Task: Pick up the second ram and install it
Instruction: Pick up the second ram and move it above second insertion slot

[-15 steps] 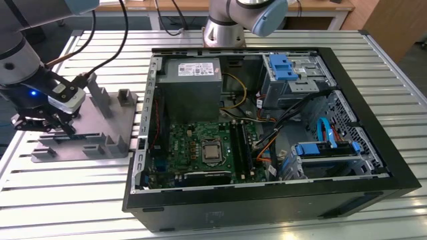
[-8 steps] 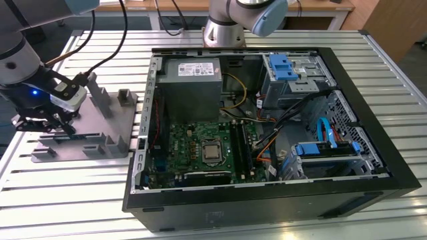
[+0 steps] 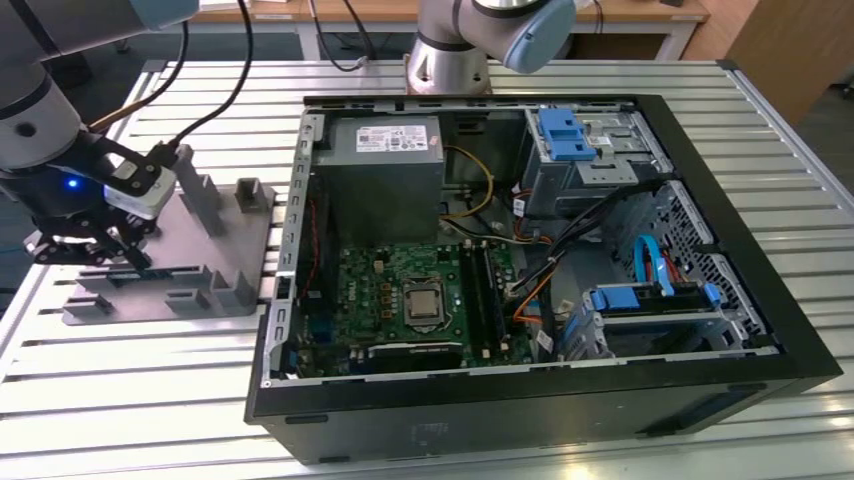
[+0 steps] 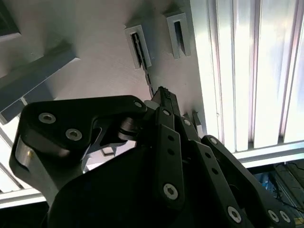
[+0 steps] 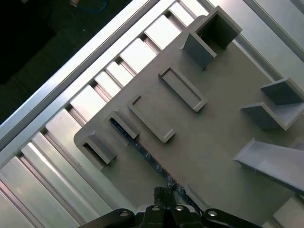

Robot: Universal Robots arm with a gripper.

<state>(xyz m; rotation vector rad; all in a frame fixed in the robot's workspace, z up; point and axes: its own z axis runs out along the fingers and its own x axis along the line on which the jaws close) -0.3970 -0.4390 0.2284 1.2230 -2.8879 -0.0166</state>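
1. Our black tool (image 5: 162, 194) is pinching one end of the second ram (image 5: 145, 152), a long, thin dark-green memory stick standing on edge in the grey plastic tray (image 5: 223, 147).
2. We judge a straight, level lift best, clear of the slot walls.

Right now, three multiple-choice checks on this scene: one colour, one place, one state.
1. Colour of the drive brackets in the computer case? A red; B blue; C yellow.
2. Where is the gripper? A over the grey tray; B inside the computer case; C above the drive brackets.
3. How is the second ram? A lifted clear of the tray; B lying in the case; C on edge in the tray's slots.
Key: B, they show blue; A, it hangs over the tray beside the case; C, both wrist views show it upright in a slot.
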